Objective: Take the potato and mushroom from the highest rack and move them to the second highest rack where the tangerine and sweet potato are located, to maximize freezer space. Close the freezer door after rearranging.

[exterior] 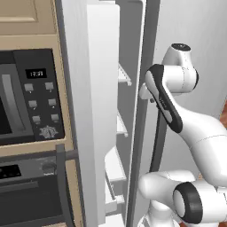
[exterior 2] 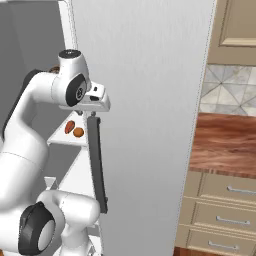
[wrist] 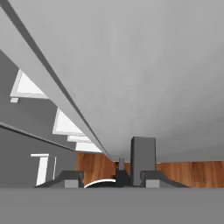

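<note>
A: Where is the white arm's two-finger gripper [exterior 2: 93, 114]?

B: Against the outer face of the tall light-grey freezer door [exterior 2: 150, 115], at the top of its long dark vertical handle [exterior 2: 98, 165]. The hand view has the dark fingertips [wrist: 70, 179] spread wide on either side of that handle's end; the jaws are open, not clamped on the handle.

A: And the food?

B: Inside the light-grey freezer with white shelves [exterior: 91, 111], the small bright orange round tangerine [exterior 2: 78, 132] lies just right of the reddish-orange oblong sweet potato [exterior 2: 69, 126], touching or nearly so, on one white shelf [exterior 2: 62, 139]. The door is ajar.
</note>
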You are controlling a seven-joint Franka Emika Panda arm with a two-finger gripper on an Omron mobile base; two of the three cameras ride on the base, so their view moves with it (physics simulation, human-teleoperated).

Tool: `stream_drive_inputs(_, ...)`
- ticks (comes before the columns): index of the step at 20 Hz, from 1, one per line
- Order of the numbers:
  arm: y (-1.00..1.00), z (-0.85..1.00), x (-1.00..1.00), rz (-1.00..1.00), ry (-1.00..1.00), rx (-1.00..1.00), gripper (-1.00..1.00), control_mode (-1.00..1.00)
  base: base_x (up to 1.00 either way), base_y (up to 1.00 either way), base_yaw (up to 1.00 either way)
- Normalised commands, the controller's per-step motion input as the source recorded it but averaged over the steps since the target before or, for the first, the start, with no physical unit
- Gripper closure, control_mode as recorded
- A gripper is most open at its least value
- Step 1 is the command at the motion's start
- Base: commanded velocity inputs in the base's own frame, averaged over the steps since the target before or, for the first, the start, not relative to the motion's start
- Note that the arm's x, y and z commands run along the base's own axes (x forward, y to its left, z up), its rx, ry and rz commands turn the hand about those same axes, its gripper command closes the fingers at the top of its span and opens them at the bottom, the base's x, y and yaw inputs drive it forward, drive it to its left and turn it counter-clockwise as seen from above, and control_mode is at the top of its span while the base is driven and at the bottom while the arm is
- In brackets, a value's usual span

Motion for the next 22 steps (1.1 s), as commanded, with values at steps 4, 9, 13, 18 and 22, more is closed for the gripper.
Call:
stream_drive_inputs(4,0.00,-0.01,0.00,0.00,0.00,0.00,-1.00,1.00,-0.32,0.02,0.00)
stream_drive_inputs(9,0.00,0.00,0.00,0.00,0.00,0.00,-1.00,1.00,-0.63,-0.10,0.11)
stream_drive_inputs(13,0.00,0.00,0.00,0.00,0.00,0.00,-1.00,1.00,-0.07,-0.03,0.39)
stream_drive_inputs(18,0.00,0.00,0.00,0.00,0.00,0.00,-1.00,1.00,0.01,-0.02,0.34)
stream_drive_inputs(22,0.00,0.00,0.00,0.00,0.00,0.00,-1.00,1.00,0.22,-0.04,0.14)
